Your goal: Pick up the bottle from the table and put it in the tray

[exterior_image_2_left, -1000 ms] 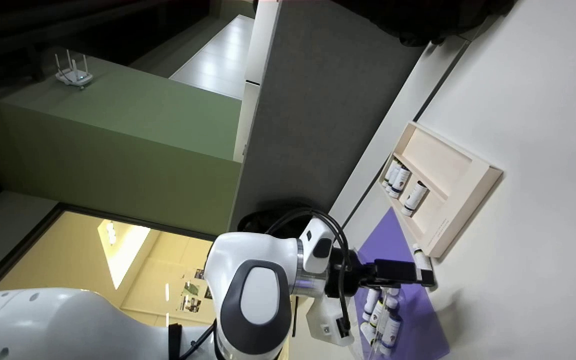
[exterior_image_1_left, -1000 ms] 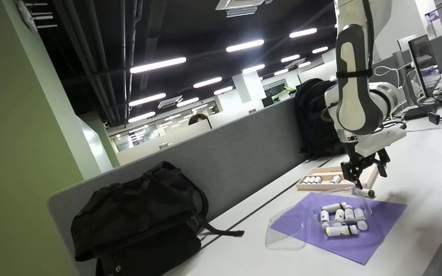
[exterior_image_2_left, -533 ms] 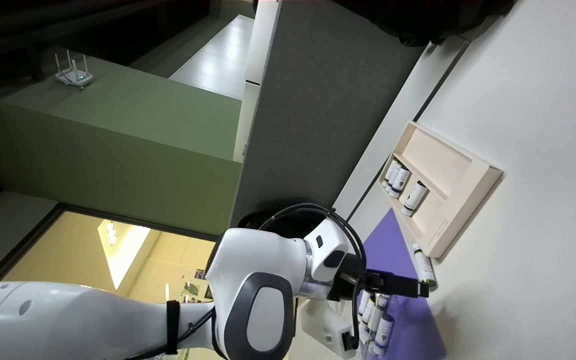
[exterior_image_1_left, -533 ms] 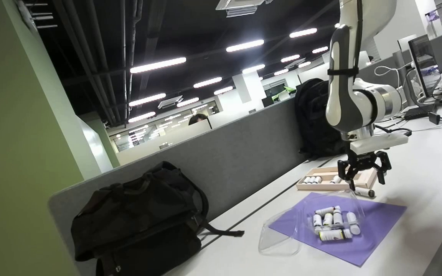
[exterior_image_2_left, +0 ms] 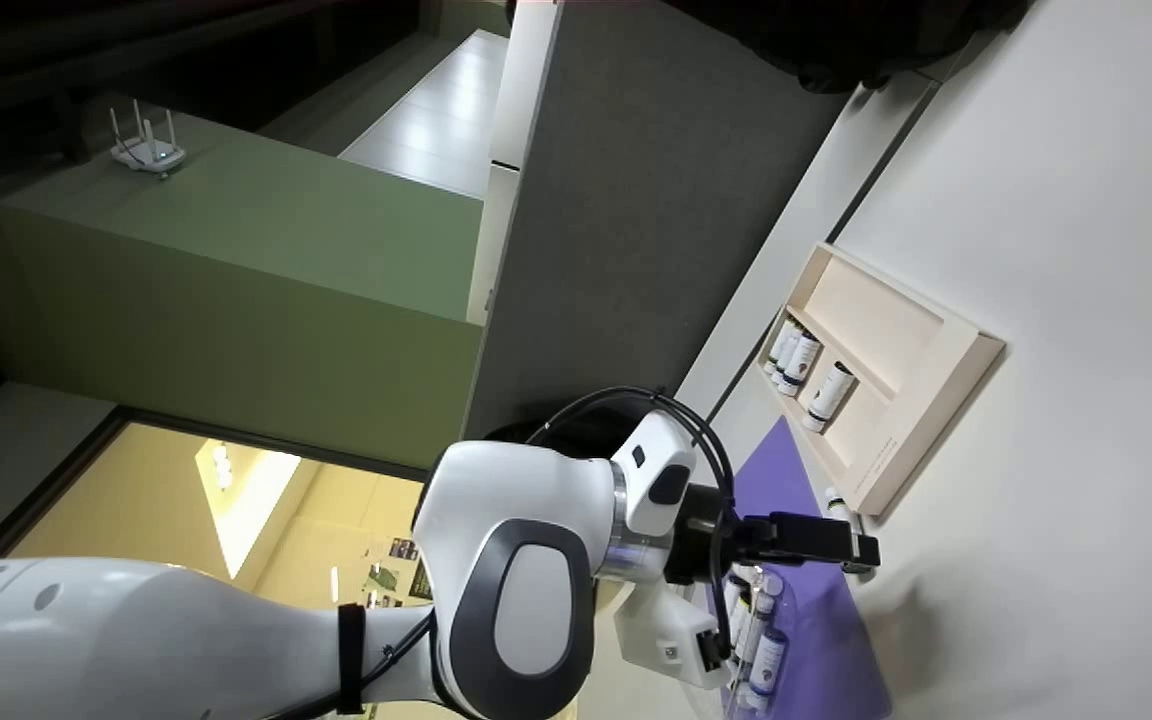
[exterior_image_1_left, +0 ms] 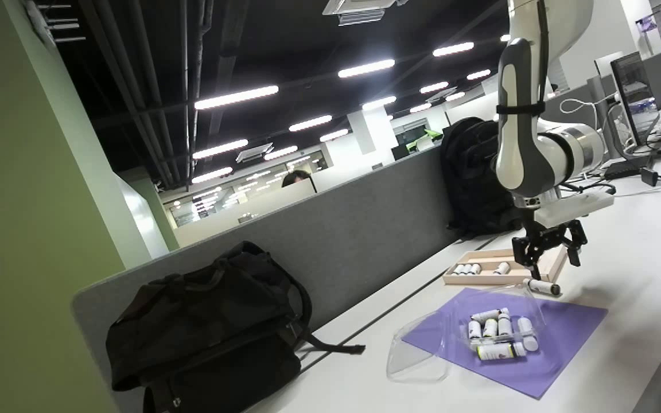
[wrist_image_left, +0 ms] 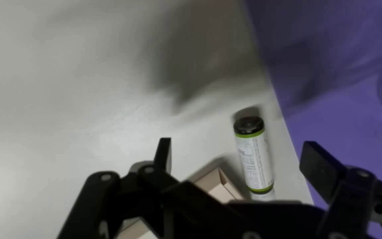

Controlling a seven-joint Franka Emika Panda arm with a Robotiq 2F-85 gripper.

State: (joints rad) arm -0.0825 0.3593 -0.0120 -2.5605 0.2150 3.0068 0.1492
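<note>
Bottle partly behind the fingers

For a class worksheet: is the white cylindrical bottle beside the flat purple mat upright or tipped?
Tipped: in the wrist view, the bottle lies on its side, label facing up.

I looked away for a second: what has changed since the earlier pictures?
The clear box of bottles moved left in an exterior view, the purple mat shifting slightly. The open gripper barely moved. Nothing was picked up; the loose bottle and the tray stayed put.
</note>
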